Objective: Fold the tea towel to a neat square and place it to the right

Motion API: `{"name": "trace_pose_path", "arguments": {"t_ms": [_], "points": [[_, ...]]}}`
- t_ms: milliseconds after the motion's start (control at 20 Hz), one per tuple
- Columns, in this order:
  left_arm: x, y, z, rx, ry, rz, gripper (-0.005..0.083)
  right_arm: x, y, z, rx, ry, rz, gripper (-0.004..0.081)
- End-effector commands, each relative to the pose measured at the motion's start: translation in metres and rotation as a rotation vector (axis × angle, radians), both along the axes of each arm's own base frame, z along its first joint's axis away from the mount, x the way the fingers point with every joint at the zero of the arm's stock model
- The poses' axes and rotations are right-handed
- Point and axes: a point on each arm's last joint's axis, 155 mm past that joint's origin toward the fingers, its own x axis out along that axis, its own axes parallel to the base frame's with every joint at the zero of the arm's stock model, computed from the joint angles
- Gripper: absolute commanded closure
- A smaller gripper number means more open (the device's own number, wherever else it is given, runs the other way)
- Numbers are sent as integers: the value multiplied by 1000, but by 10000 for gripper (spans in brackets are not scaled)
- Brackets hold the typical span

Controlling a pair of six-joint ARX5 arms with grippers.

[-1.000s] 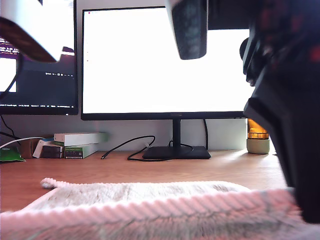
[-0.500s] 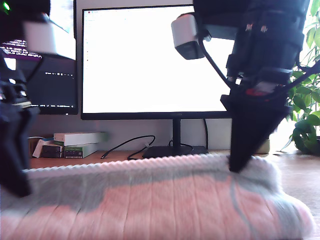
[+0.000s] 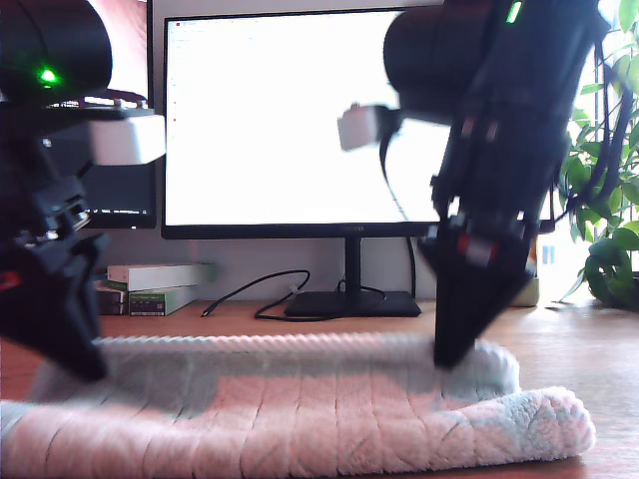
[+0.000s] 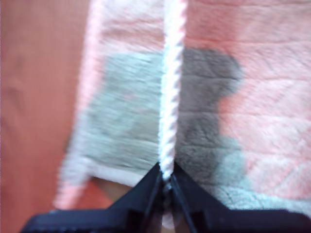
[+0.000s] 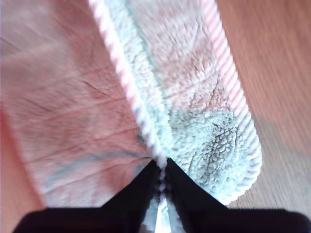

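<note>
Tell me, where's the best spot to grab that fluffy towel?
By its corded edge, near the corners, coming from above. The tea towel lies flat and floppy; the ribbed cord gives a firm ridge. My first claw and second claw pinch exactly there.

The tea towel (image 3: 300, 419) lies folded on the desk (image 3: 589, 344), nearest the exterior view. My first gripper (image 4: 166, 187) pinches its corded edge; my second gripper (image 5: 161, 175) likewise. Behind the towel stands a monitor (image 3: 290, 120), with boxes (image 3: 155, 284) far left and a plant (image 3: 609, 200) far right in the exterior view.
</note>
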Motion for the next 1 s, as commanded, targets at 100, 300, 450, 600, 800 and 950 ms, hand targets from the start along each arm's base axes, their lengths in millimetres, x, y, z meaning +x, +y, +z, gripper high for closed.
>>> {"name": "trace_pose_path", "arguments": {"t_ms": [100, 300, 450, 600, 800, 950], "points": [[13, 10, -3, 17, -41, 10, 797, 9, -11, -7, -33, 9, -38, 783], [24, 14, -5, 8, -52, 38, 797, 18, -13, -2, -20, -5, -64, 783], [32, 11, -1, -11, -82, 44, 797, 19, -14, -2, -20, -4, -69, 783], [33, 11, -1, -14, -87, 44, 733, 20, -13, -2, -18, -7, -69, 773], [33, 11, -1, -14, -86, 45, 568, 23, -11, -1, -11, -23, -73, 593], [35, 10, 1, -20, -96, 47, 549, 37, -10, 4, 0, -76, -128, 484]]}}
